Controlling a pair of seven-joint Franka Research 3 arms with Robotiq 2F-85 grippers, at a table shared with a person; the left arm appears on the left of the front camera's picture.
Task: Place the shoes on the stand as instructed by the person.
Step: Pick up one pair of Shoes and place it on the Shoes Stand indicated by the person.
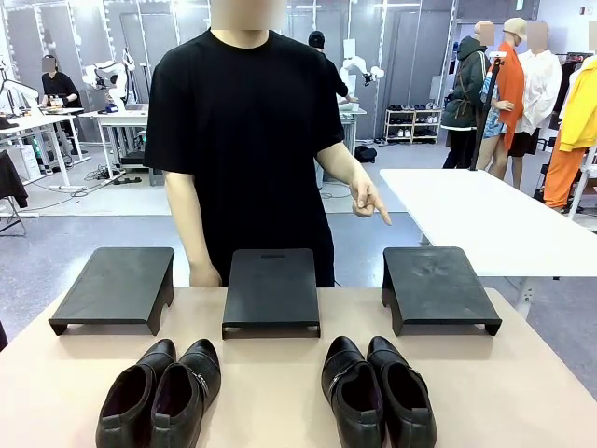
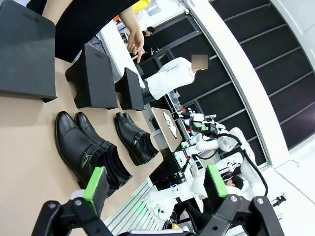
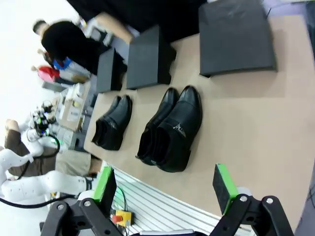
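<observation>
the big tan counter (image 1: 280, 411) runs across the front view. the person (image 1: 247, 121) in a black t-shirt stands at its far side, in the middle.

three flat black stands sit in a row along the far part of the counter. they are the left stand (image 1: 117, 285), the middle stand (image 1: 270, 289) and the right stand (image 1: 437, 285). there are gaps between them and nothing is on top of them.

the shoes are on the counter, on the robot's side of the stands. the left pair (image 1: 163, 397) lies in front of the gap between the left and middle stands. the right pair (image 1: 378, 392) lies in front of the gap between the middle and right stands. in each pair the two shoes touch side by side. their toes point to the stands. they are black and shiny.

one hand (image 1: 368, 201) of the person is held up in the air, with one finger pointing down toward the right stand's side. the other hand (image 1: 205, 275) rests at the far edge of the counter, between the left and middle stands.

the left fingers (image 2: 96, 183) are spread wide apart and hold nothing. they are up above the counter, well away from the shoes. the right fingers (image 3: 222, 188) are spread wide too, also with nothing in them, up over the near edge of the counter.
</observation>
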